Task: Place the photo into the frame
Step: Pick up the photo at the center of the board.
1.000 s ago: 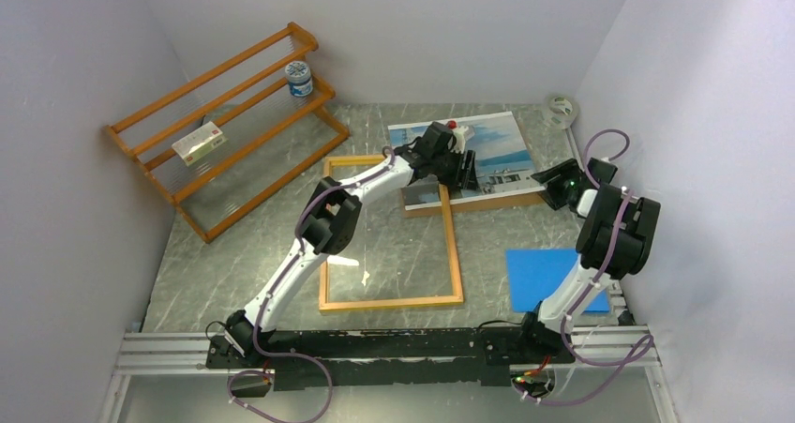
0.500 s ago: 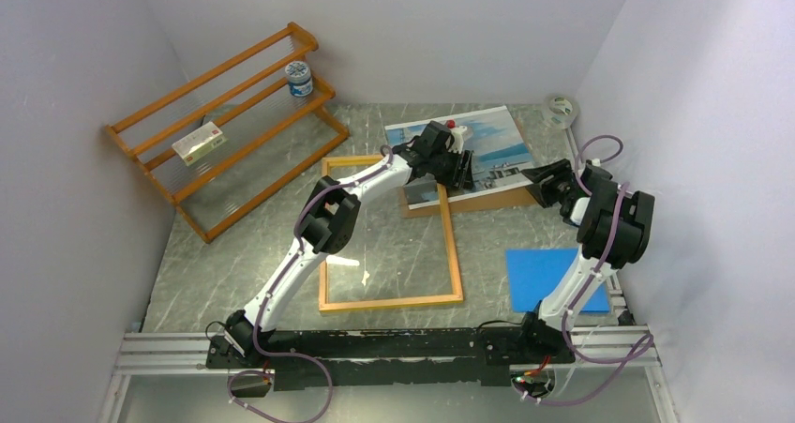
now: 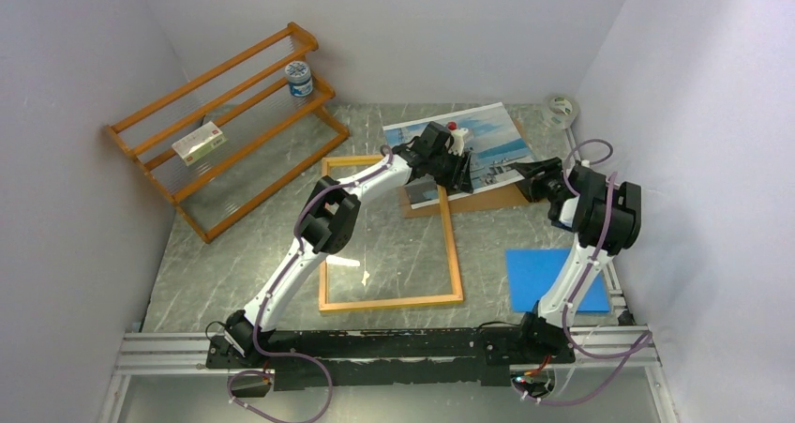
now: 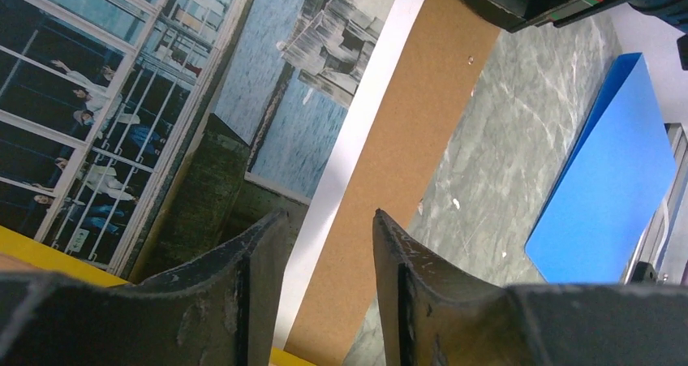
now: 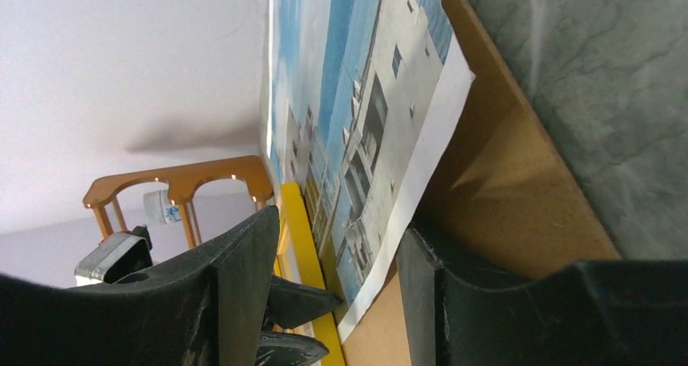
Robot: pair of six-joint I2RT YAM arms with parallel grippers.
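Two grippers are sitting at the photo, which we are seeing picture side up at the far middle of the table. It is resting on a brown backing board and overlapping the far right corner of the frame. The frame is lying flat, with the photo not yet inside it. We are finding the left gripper at the photo's near edge, fingers standing apart with the white border running between them; whether they are touching the paper we cannot tell. The right gripper is straddling the photo's right corner, which is curling up off the board, fingers spread far wider than the sheet. A blue sheet is lying near the right arm's base.
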